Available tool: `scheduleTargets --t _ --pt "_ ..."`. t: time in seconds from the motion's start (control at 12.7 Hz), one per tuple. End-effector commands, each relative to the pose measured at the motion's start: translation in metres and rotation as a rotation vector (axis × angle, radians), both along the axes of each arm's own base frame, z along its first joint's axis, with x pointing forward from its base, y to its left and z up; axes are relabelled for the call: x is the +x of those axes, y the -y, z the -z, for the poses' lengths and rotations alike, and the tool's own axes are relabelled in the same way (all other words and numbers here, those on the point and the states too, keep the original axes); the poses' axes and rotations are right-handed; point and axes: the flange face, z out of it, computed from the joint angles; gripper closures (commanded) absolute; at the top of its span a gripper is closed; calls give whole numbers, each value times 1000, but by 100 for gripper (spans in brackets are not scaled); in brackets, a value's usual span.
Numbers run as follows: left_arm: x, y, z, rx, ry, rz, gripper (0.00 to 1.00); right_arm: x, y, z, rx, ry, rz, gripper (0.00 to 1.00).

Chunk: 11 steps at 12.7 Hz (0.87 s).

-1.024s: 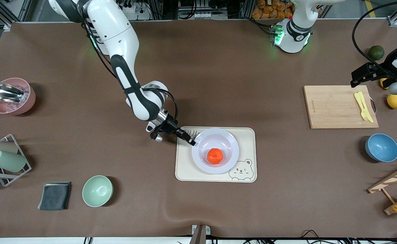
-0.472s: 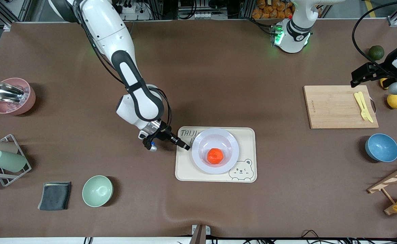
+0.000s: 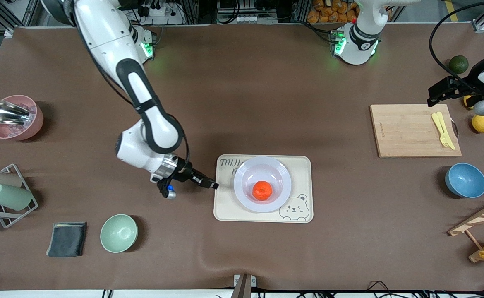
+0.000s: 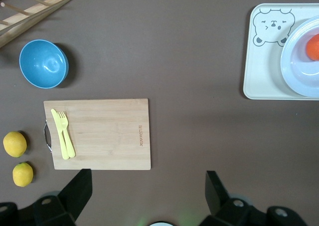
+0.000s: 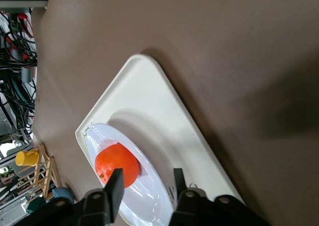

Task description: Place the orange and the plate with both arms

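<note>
The orange (image 3: pixel 262 190) lies in the middle of the pale plate (image 3: pixel 281 174), which sits on the cream bear-print tray (image 3: pixel 300 165). My right gripper (image 3: pixel 212 185) hangs low just off the tray's edge at the right arm's end. Its fingers are open with nothing between them. In the right wrist view the orange (image 5: pixel 115 163) and the plate (image 5: pixel 149 196) show past my right gripper (image 5: pixel 147 178). My left gripper (image 3: pixel 438 93) waits open, high above the cutting board's end of the table. It appears as my left gripper (image 4: pixel 147 186) in the left wrist view, holding nothing.
A wooden cutting board (image 3: pixel 411 130) carries a yellow fork (image 3: pixel 442 130). Lemons (image 3: pixel 482 123), a dark green fruit (image 3: pixel 458 63), a blue bowl (image 3: pixel 465 180) and a wooden rack (image 3: pixel 482 223) are near it. A green bowl (image 3: pixel 118 233), dark cloth (image 3: pixel 67 239), cup rack (image 3: pixel 2 194) and pink bowl (image 3: pixel 12 118) stand at the right arm's end.
My right gripper has come off the plate's rim, opened wider and drawn back past the tray's edge toward the right arm's end. Plate, orange and left arm have not moved.
</note>
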Motion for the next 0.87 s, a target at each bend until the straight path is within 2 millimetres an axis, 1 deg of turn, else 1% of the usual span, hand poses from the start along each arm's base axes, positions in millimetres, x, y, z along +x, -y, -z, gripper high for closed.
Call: scheduleTargets --t 0.0,0.08,0.24,0.31,0.47,0.55,0.63,0.79 --pt "-1 1 -6 -22 -4 2 0 8 36 -21 -5 -51 -47 33" --pt "0 1 -5 -22 -6 2 0 12 50 -27 -12 -61 -65 24" --pt "-1 1 -6 -24 -4 2 0 18 86 -31 -56 -99 -118 2" --pt "0 1 -5 -22 -6 2 0 20 103 -40 -89 -104 -154 0" --pt "-1 1 -6 -22 -4 2 0 20 132 -50 -157 -126 -219 0" --pt "-1 1 -6 -22 -4 2 0 22 148 -58 -196 -139 -254 0" --pt "-1 1 -6 -22 -4 2 0 23 165 -69 -238 -163 -309 0" --pt "0 1 -5 -22 -6 2 0 30 198 -100 -326 -202 -395 0"
